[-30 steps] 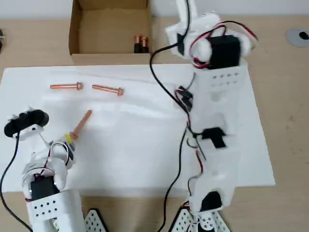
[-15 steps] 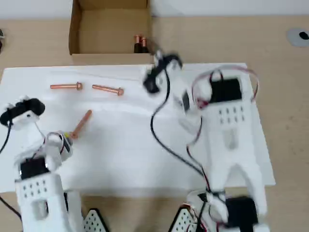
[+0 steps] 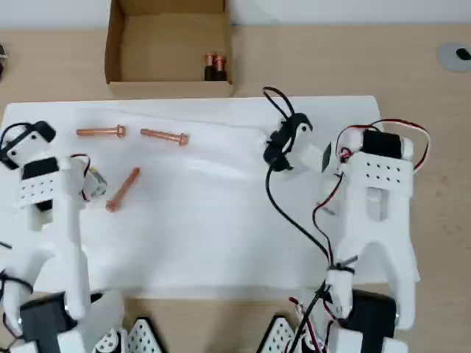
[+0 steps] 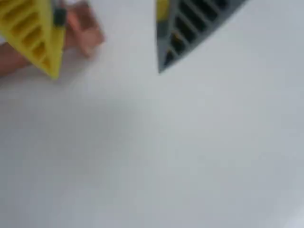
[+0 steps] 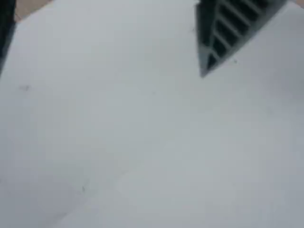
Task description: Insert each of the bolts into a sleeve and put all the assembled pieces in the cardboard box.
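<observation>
At nine o'clock the left gripper (image 4: 105,73) is open, a bolt (image 4: 81,34) just beside its yellow finger (image 4: 33,28). The right gripper (image 5: 102,71) is open too; assembled pieces (image 3: 215,66) lie in the cardboard box (image 3: 114,51).

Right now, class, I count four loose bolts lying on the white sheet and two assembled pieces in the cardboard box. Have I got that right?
Not quite. The high view shows three loose bolts on the white sheet, not four: a left bolt, a middle bolt and a tilted bolt. The two assembled pieces in the cardboard box are as you said.
</observation>
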`<move>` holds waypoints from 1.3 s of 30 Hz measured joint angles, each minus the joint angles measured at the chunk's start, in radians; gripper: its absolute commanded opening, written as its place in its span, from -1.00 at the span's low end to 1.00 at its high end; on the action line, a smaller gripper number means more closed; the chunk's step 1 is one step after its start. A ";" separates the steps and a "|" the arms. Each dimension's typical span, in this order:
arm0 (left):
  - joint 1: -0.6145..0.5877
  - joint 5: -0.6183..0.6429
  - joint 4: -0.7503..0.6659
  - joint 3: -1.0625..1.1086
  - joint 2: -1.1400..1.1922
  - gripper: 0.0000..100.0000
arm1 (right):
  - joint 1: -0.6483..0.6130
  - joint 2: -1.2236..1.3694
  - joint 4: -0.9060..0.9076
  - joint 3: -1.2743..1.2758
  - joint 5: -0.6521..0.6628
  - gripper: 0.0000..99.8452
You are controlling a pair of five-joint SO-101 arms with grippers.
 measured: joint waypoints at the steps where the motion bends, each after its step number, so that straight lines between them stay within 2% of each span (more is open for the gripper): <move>1: 0.025 0.005 0.000 -0.002 0.002 -0.70 | -0.006 0.000 -0.002 -0.006 0.000 -0.37; 5: 0.158 0.008 0.000 -0.029 0.009 -0.69 | -0.069 0.012 -0.017 -0.072 0.000 -0.37; 8: 0.218 0.074 -0.023 -0.068 0.015 -0.69 | -0.117 0.046 -0.054 -0.121 0.000 -0.37; 12: 0.219 0.143 -0.092 -0.081 0.015 -0.69 | -0.167 0.141 -0.068 -0.180 0.000 -0.37; 17: 0.227 0.213 -0.109 -0.081 0.015 -0.69 | -0.173 0.245 -0.133 -0.207 -0.023 -0.37; 23: 0.258 0.227 -0.110 -0.077 0.015 -0.69 | -0.187 0.269 -0.166 -0.207 -0.064 -0.37; 32: 0.261 0.229 -0.201 0.014 0.017 -0.69 | -0.302 0.272 -0.198 -0.187 -0.147 -0.37; 39: 0.261 0.230 -0.201 0.014 0.017 -0.69 | -0.307 0.272 -0.245 -0.140 -0.230 -0.37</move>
